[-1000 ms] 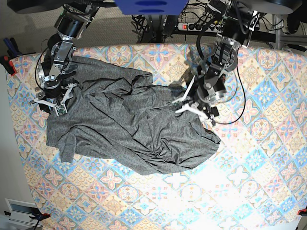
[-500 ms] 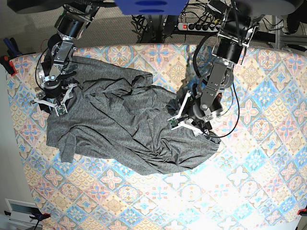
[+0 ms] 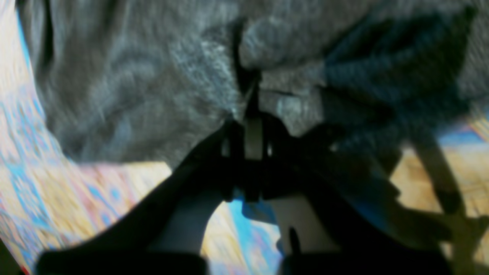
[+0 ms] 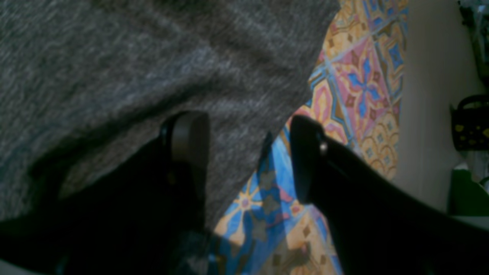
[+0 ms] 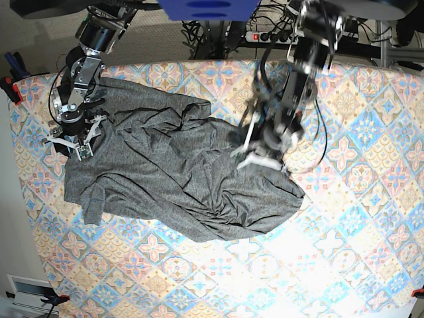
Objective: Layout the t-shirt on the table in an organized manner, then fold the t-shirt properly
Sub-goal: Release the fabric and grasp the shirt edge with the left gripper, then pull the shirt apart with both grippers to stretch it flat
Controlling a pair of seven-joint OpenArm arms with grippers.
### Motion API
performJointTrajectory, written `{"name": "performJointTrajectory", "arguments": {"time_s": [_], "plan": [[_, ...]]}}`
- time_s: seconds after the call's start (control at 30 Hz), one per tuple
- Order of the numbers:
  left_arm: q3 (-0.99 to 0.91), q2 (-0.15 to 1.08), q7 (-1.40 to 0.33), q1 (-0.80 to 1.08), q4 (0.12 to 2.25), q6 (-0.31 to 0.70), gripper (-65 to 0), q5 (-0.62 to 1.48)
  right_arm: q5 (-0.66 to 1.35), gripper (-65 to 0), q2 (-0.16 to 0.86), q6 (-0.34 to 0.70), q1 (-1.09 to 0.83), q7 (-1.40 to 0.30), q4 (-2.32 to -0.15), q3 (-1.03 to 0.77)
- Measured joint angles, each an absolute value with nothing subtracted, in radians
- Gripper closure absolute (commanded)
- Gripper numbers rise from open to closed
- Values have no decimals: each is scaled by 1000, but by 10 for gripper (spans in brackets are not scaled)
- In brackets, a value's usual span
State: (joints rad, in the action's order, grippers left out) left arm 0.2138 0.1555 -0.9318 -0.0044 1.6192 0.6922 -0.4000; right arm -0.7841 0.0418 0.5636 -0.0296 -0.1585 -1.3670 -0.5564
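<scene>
A: Where does the t-shirt (image 5: 179, 179) lie?

B: Crumpled across the middle and far-left part of the table (image 5: 358, 218), seen from the base view. It is bunched into ridges and folds, with one sleeve-like flap sticking out toward the near-left edge of the cloth heap and a rounded lobe reaching toward the table's right half.

A: And the left gripper (image 5: 255, 149)?

B: It is down on the shirt's right-hand part, at the edge where the grey fabric meets the patterned cloth. In the left wrist view the left gripper (image 3: 252, 114) has its jaws drawn together, and a ridge of grey jersey rises right at the tips (the picture is blurred, but the pinch on the t-shirt (image 3: 153, 76) reads clearly enough). The patterned table (image 3: 76, 198) shows beneath and beside the shirt's edge.

A: The right gripper (image 5: 74, 140)?

B: At the shirt's far-left border, by the table's left side. In the right wrist view the right gripper (image 4: 248, 152) stands with its fingers spread apart: one finger over the grey t-shirt (image 4: 153, 57), the other over the bare tile pattern of the table (image 4: 359, 88), the shirt's edge running between them. Nothing is clamped there.

A: Is the shirt flat anywhere?

B: Not that I can see; it is wrinkled throughout.
</scene>
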Motion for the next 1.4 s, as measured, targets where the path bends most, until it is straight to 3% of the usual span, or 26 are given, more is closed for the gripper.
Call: {"name": "performJointTrajectory", "arguments": {"time_s": [0.1,0.63,0.8,1.0,1.4], "plan": [[158,170,-957,94,1725,698,-31,-405,-785,-349,42,563,-28,-159,-1367,-556],[7,285,-911,284,1815,690,-31,-378,-785,-349,40,564,-30,-166,-1378,-559],[-105,285,-935,265,1794,703,-31,-390,-767,-349,8,634,-49,-220,-1462,-634],[-110,334,-938,189,1705,704,-31,-408,-747,-349,-17,667,-61,-241,-1510,-709],[-109,331,-884,143,1670,708,-31,-480,-729,-349,-16,662,-70,-231,-1503,-716]]}}
